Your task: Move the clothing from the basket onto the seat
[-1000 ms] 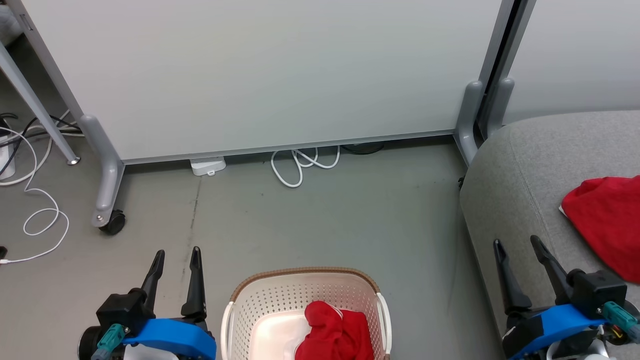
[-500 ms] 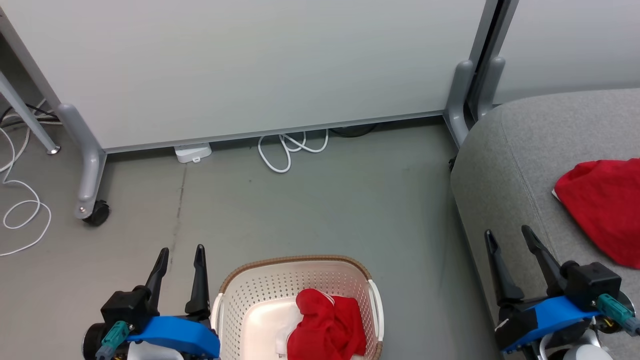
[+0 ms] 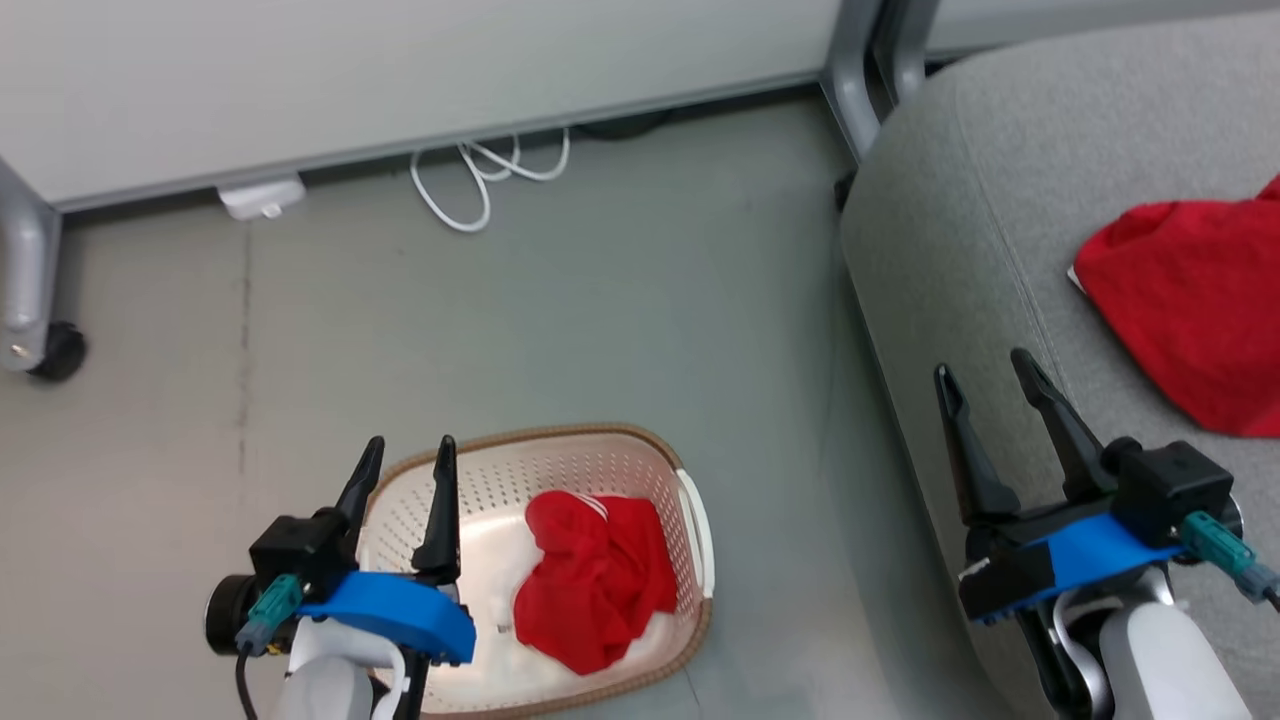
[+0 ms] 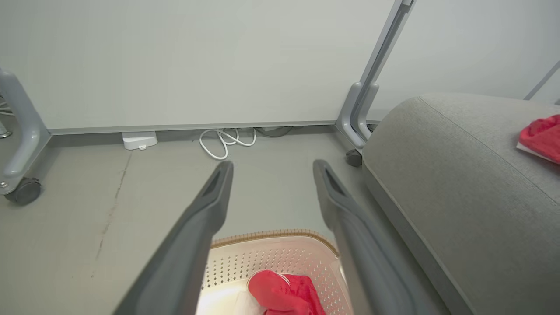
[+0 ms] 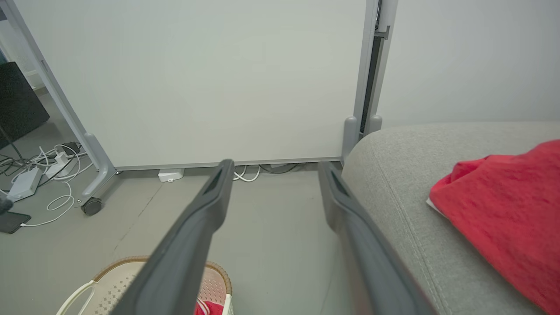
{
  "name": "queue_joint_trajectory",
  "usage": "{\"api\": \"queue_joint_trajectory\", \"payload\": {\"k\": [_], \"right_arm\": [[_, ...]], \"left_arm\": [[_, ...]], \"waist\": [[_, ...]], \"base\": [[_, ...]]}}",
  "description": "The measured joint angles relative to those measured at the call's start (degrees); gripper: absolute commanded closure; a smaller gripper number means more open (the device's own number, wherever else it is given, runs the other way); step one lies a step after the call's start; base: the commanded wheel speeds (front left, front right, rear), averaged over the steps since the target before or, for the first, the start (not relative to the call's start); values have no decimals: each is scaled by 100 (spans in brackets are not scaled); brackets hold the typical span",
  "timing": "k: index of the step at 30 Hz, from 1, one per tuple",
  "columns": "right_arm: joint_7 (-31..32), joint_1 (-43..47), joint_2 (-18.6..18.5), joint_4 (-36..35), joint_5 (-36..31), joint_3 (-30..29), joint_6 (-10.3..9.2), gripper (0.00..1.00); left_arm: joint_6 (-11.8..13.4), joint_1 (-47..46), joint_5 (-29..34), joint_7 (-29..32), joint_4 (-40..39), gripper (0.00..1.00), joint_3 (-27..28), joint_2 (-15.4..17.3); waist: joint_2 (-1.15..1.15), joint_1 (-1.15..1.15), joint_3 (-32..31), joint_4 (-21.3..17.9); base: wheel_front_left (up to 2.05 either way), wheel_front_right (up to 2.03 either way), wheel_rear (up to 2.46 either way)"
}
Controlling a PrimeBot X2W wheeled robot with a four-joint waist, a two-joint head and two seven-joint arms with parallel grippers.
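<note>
1. Grey floor (image 3: pixel 600 300) lies all around the basket (image 3: pixel 560 437). Behind the basket you see a pale partition panel (image 3: pixel 400 70) that stands on a foot with a caster wheel (image 3: pixel 55 350).
2. Beyond the far rim of the basket, at the bottom of the panel, a white cable (image 3: pixel 480 185) lies in loops. A small white box (image 3: pixel 262 197) lies further to the basket's left.
3. The basket stands on the floor. It is cream with many holes and has a brown rim.
4. Inside the basket, toward its right wall, you find the crumpled red garment (image 3: pixel 595 580). Some white stripes show at its upper edge.
5. To the right of the basket is the seat (image 3: pixel 950 220), grey and woven, with a strip of floor between the two.
6. On the seat, well to the right of the basket, lies the flat red garment (image 3: pixel 1190 300).
7. Your left gripper (image 3: pixel 411 442) hangs over the left side of the basket. Its two fingers are spread apart and nothing is between them.
8. Your right gripper (image 3: pixel 981 362) is to the right of the basket, over the edge of the seat that faces the basket. Its fingers are also spread and empty, and they touch neither garment.
</note>
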Motion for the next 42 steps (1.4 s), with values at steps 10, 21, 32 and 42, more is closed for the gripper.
{"api": "queue_joint_trajectory", "payload": {"k": [10,21,32,42], "right_arm": [[-223,-618,43,7,193,260,0,0],[-490,-1017,116,-71,308,338,0,0],[-647,-1411,207,-22,367,517,0,0],[-709,-1629,267,14,455,560,0,0]], "left_arm": [[0,-772,-145,0,884,0,-690,168],[0,-1327,-308,1,1567,0,-1435,467],[-1,-1813,-441,1,2001,0,-1744,768],[-1,-2227,-802,0,2611,0,-2213,933]], "waist": [[0,1,1015,-421],[0,0,2028,-693],[0,0,2922,-986],[0,0,3462,-1138]], "base": [[0,0,0],[0,0,0],[0,0,0],[0,0,0]]}}
